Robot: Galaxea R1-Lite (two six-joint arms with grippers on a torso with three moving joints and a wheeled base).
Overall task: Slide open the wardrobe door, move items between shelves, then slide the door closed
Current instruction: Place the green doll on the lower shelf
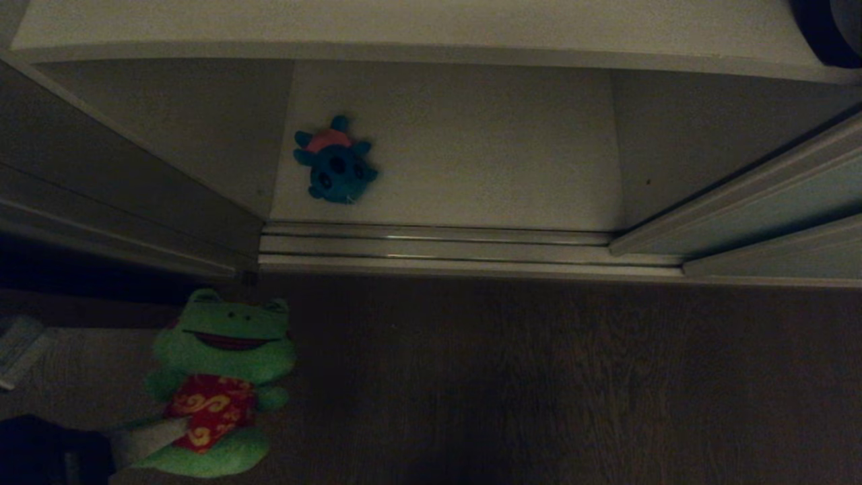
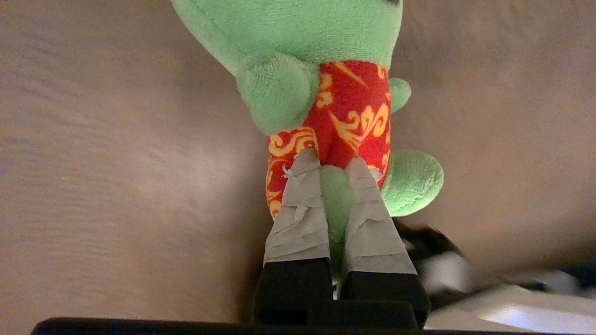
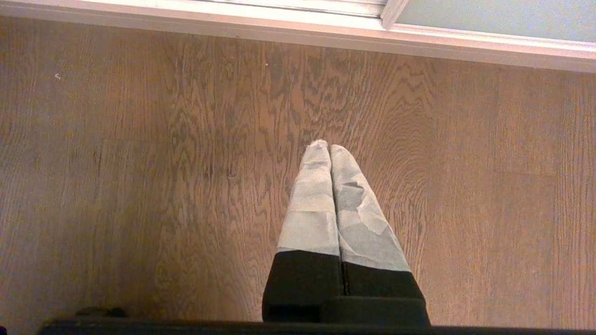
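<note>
The green plush toy [image 1: 222, 364] with red flowered shorts hangs over the wooden floor at the lower left. My left gripper [image 1: 172, 434] is shut on it. In the left wrist view the taped fingers [image 2: 298, 204] pinch a green leg of the toy [image 2: 326, 93] between them. The teal-blue plush toy [image 1: 337, 165] lies on the lower white shelf [image 1: 471, 155] inside the wardrobe, left of centre. An upper shelf [image 1: 404, 27] runs across the top. The sliding wardrobe door [image 1: 781, 195] stands pushed to the right. My right gripper [image 3: 328, 148] is shut and empty above the floor.
Metal floor tracks [image 1: 438, 246] run along the wardrobe's front edge. A panel [image 1: 101, 182] borders the opening on the left. A dark object [image 1: 828, 27] sits on the upper shelf at the far right. Wooden floor [image 1: 539, 377] spreads in front.
</note>
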